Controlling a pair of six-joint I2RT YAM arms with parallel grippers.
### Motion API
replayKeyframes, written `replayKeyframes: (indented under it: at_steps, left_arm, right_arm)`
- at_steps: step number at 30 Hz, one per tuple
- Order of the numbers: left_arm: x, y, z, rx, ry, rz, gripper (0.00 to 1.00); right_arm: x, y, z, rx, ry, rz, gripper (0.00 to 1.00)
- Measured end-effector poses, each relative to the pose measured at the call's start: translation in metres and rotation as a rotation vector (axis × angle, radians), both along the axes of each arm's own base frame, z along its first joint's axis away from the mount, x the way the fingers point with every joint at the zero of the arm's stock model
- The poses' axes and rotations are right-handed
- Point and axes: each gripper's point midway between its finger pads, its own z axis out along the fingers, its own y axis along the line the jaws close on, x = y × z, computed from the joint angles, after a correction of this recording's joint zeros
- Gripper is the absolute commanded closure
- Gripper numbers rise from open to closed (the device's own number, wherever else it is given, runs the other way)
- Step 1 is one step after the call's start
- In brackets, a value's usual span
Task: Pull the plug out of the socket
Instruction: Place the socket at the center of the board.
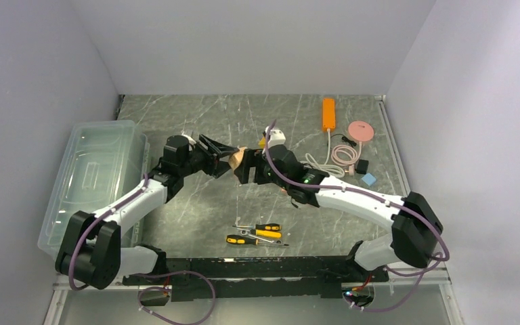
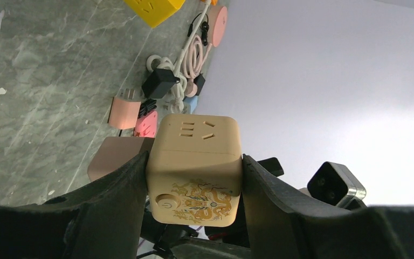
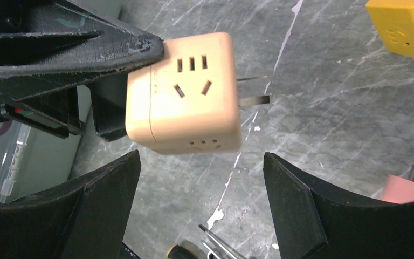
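Note:
My left gripper (image 2: 194,162) is shut on a beige cube socket (image 2: 197,162) with a dragon print and a power button, and holds it above the table. The cube also shows in the top view (image 1: 238,158) and in the right wrist view (image 3: 186,91), where two metal pins (image 3: 253,99) stick out of its right side. The socket faces that show hold no plug. My right gripper (image 3: 200,157) is open, its fingers (image 3: 105,189) spread just below the cube and not touching it. In the top view both grippers (image 1: 225,157) (image 1: 245,169) meet at mid-table.
A clear plastic bin (image 1: 95,176) stands at the left. Screwdrivers (image 1: 257,233) lie near the front. An orange power strip (image 1: 328,113), a pink disc (image 1: 361,130), coiled cable (image 1: 338,156) and small adapters (image 1: 363,166) lie at back right. A yellow cube (image 3: 404,27) sits nearby.

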Motion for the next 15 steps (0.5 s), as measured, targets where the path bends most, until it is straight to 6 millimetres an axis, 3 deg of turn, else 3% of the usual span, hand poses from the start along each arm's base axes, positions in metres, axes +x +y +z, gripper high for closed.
replayKeyframes:
  at_steps: [4, 8, 10, 13, 15]
  left_arm:
    - [-0.001, 0.001, -0.001, -0.008, 0.016, 0.008, 1.0]
    - [-0.002, 0.001, -0.002, -0.027, 0.028, 0.016, 1.0]
    - [-0.003, 0.001, -0.004, -0.033, 0.038, 0.02, 1.0]
    - [-0.004, 0.002, -0.007, -0.034, 0.048, 0.025, 0.97]
    - [-0.005, 0.002, -0.007, -0.032, 0.052, 0.024, 0.79]
  right_arm:
    - [0.007, 0.009, -0.003, -0.017, -0.012, -0.003, 0.15]
    - [0.013, 0.014, -0.004, -0.021, -0.027, -0.017, 0.24]
    - [0.016, 0.016, -0.005, -0.024, -0.032, -0.018, 0.34]
    - [0.016, 0.019, -0.005, -0.035, -0.052, -0.014, 0.56]
    - [0.017, 0.018, -0.005, -0.051, -0.065, -0.015, 0.66]
